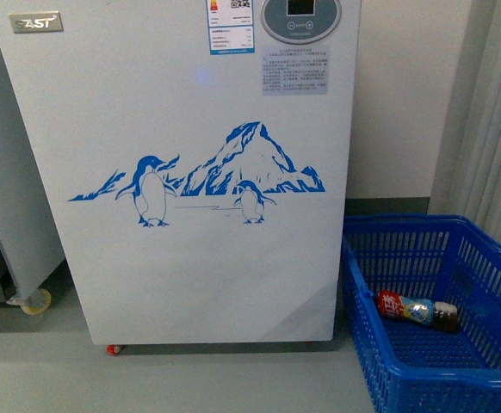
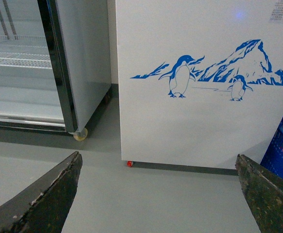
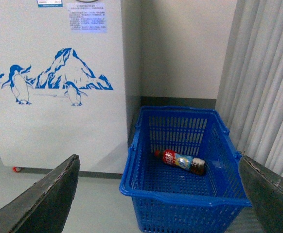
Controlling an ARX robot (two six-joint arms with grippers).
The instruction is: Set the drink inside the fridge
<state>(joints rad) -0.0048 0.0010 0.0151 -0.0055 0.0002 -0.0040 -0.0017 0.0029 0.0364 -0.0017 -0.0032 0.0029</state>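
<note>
Drink (image 1: 418, 311) is lying on its side on the bottom of the blue basket (image 1: 403, 225), the only item in it. The red cap points toward the fridge (image 1: 190, 138) and the dark-liquid end points away. The bottle's red label has white characters I can't read, with a blue patch next to them. Right wrist view agrees: drink (image 3: 183, 161) is near the middle of the basket (image 3: 180, 198) floor, not touching the walls. The basket sits on the floor just beside the fridge's right side, between it and a grey curtain (image 1: 500, 129). Only the fridge's white front panel shows, with blue penguin-and-mountain art. An oval grey display (image 1: 300, 17) is at the top edge, with an energy label (image 1: 231, 26) and a spec sticker (image 1: 296, 69) nearby, print too small to read. The badge (image 1: 35, 22) at top left reads something like "EAST". A red foot (image 1: 113, 349) sits under the fridge's lower corner. A grey cabinet (image 1: 9, 215) on a caster (image 1: 35, 301) stands left of the fridge; the left wrist view shows it has wire shelves inside. Neither arm appears in the front view. Left end effector (image 2: 158, 162) is spread wide and holding nothing, well above the floor and facing the fridge (image 2: 204, 121) front. Right end effector (image 3: 158, 162) is also wide apart and empty, aimed at the basket, well short of the drink.
</note>
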